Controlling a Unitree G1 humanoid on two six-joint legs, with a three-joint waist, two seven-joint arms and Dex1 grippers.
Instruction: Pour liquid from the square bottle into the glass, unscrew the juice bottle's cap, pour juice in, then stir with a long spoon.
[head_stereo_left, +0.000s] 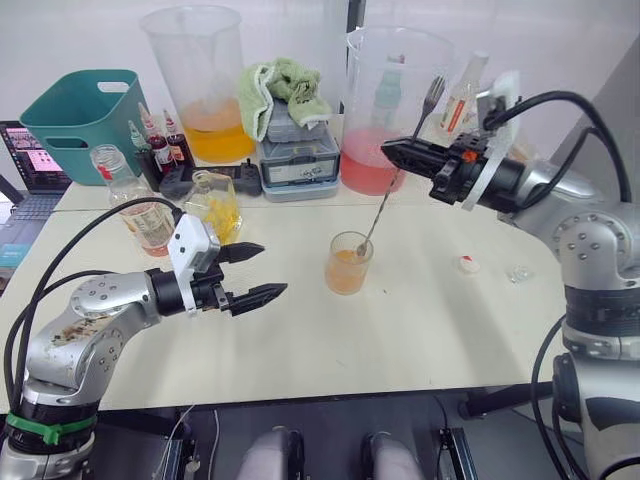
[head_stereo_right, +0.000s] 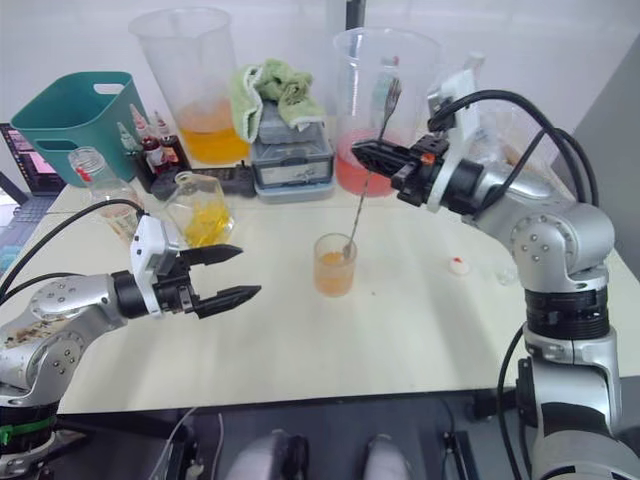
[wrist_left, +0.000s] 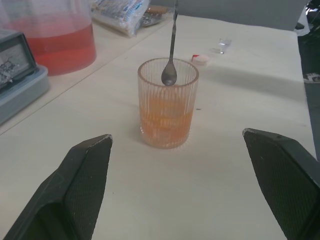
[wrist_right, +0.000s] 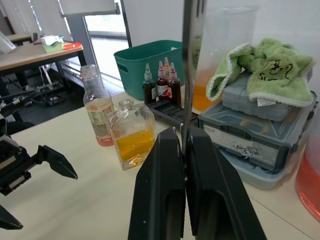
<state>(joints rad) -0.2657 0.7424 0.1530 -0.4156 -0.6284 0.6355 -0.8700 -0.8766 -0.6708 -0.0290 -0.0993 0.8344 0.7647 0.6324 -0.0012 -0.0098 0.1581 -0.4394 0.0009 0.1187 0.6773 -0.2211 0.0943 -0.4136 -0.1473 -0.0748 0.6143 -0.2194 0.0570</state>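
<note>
- Nearest the camera, left gripper (head_stereo_left: 262, 272) hovers low over the table (head_stereo_left: 440, 330) with its fingers spread wide and nothing between them, pointing toward the glass (head_stereo_left: 349, 262)
- Glass sits mid-table, ribbed and clear, a little over half full of orange liquid — likely light enough to slide or tip if the spoon drags its wall, and breakable
- Right gripper (head_stereo_right: 368, 153) hangs above and behind the glass, fingers pinched tight on the upper shaft of the long spoon (head_stereo_right: 365, 190); the bowl sits at the rim, above the liquid
- Spoon looks thin, stiff, twisted metal — a pinch high on the shaft can let it pivot, so gentle circles seem wise
- Square bottle (wrist_right: 132, 135) and juice bottle (wrist_right: 95, 107), uncapped, stand together at the table's far left; a small cap (head_stereo_left: 465, 264) lies right of the glass
</note>
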